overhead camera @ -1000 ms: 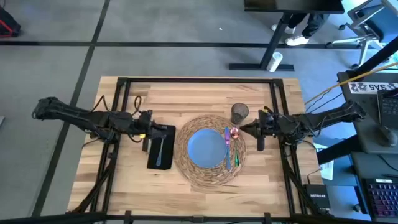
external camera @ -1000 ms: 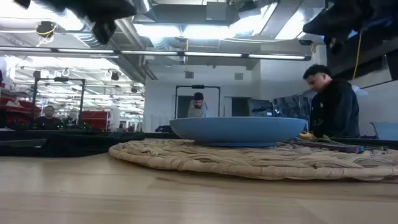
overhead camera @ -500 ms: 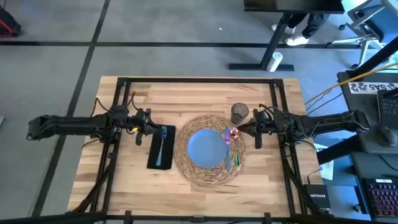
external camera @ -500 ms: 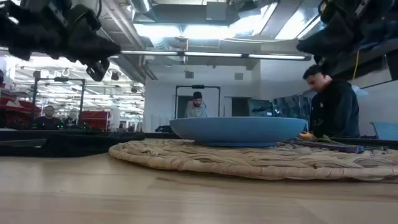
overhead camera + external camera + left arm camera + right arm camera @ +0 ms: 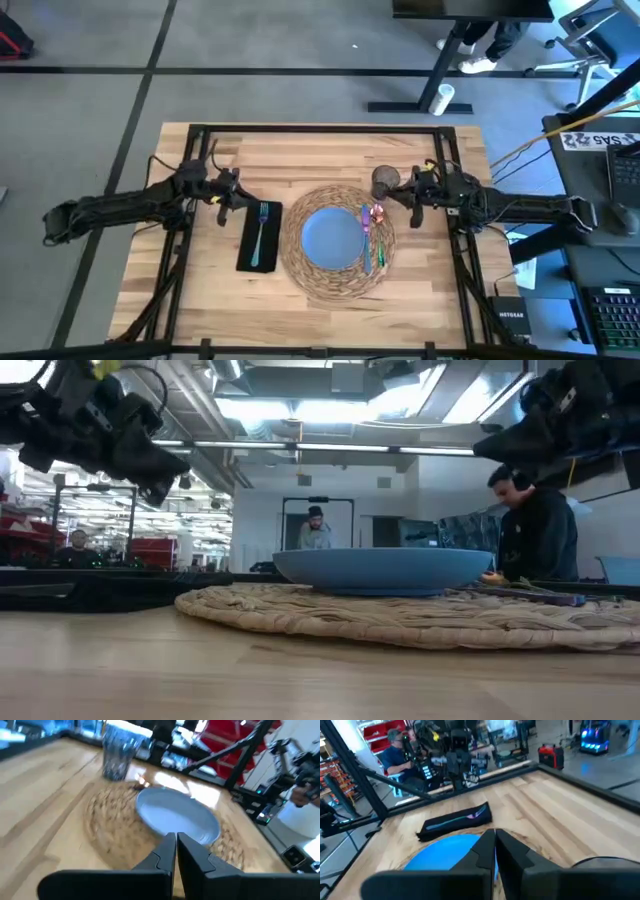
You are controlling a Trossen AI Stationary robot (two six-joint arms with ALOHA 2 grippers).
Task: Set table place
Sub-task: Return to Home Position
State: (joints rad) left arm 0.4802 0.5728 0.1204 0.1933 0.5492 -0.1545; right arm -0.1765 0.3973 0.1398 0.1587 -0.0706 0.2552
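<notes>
The plate sits centred on the placemat. The cutlery lies on the placemat's right part, and the cup stands at its far-right rim. The napkin, just left of the placemat, carries the fork. Fork, napkin and cutlery all run near-to-far. The plate looks stiff and slick, so its rim is probably the best hold; the napkin looks limp. The left gripper hangs left of the placemat and the right gripper right of it, both with fingers pressed together and empty.

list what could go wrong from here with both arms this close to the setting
Right end effector, shut, hangs close beside the cup; a swing toward it could tip the cup onto the placemat. Left end effector, shut, is near the napkin corner; dipping low might drag it and the fork. The low view shows both raised, so risk looks modest.
</notes>
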